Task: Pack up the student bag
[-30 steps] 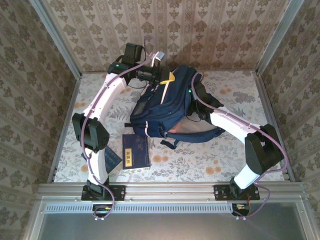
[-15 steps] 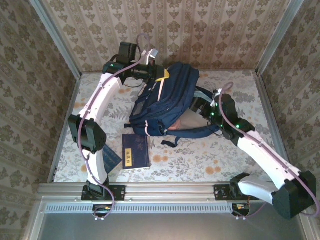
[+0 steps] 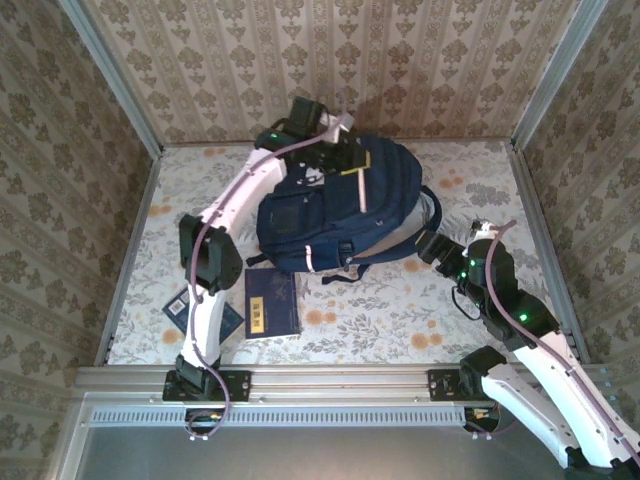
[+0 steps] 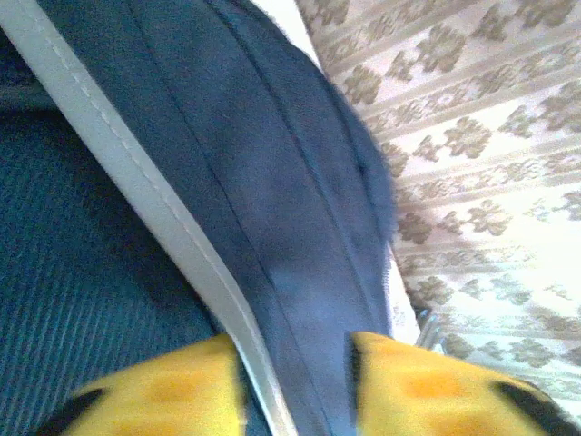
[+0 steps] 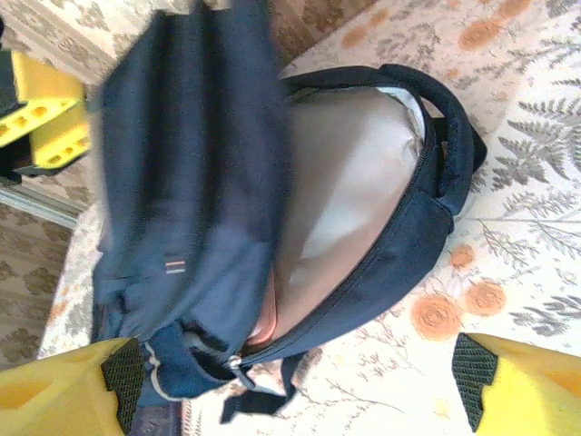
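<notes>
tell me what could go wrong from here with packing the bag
1. The left gripper is opening, empty, just off the student bag. It has let go and the bag is slumping, so its opening may fall shut.
2. The right gripper is open near the shoulder strap and could snag it.
3. One book lies partly under the left arm, awkward to reach.

White arm links [image 3: 235,195], black joints [image 3: 205,262], lilac cables [image 3: 290,150], green lights [image 3: 521,318], yellow fingers [image 4: 427,386] with black pads [image 5: 472,368]
</notes>
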You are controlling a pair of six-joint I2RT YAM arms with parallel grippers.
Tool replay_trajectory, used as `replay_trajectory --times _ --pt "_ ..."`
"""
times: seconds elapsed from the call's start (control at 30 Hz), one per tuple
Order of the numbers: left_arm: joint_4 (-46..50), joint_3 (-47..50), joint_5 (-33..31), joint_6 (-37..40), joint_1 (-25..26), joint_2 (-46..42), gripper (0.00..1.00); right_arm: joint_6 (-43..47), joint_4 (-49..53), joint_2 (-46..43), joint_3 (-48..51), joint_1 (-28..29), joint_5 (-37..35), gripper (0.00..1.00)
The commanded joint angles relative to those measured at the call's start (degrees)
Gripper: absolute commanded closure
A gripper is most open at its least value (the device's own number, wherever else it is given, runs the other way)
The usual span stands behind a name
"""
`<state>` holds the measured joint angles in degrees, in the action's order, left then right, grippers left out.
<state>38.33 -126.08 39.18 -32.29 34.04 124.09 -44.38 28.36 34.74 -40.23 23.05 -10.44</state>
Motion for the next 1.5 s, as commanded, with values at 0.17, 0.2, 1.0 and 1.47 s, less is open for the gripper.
replay_trajectory --times 0.17,0.2,1.0,1.47 --pt "6.6 3.8 -12.8 4.4 0.4 -12.9 0.43 4.0 4.6 1.6 -2.4 0.8 3.6 0.1" --pt "6.8 6.6 -14.4 5.0 0.2 -15.8 0.42 4.3 4.2 1.8 -2.5 1.3 4.4 0.1" --pt "-5.2 89.3 -24.6 -8.6 -20.2 -69.6 0.13 -3.5 -27.2 54.6 -13.0 35.9 9.7 0.12" --pt "-14.9 95.2 -25.0 -6.9 -22.2 -58.8 0.15 -5.0 -52.8 69.9 -7.9 34.5 18.8 0.12"
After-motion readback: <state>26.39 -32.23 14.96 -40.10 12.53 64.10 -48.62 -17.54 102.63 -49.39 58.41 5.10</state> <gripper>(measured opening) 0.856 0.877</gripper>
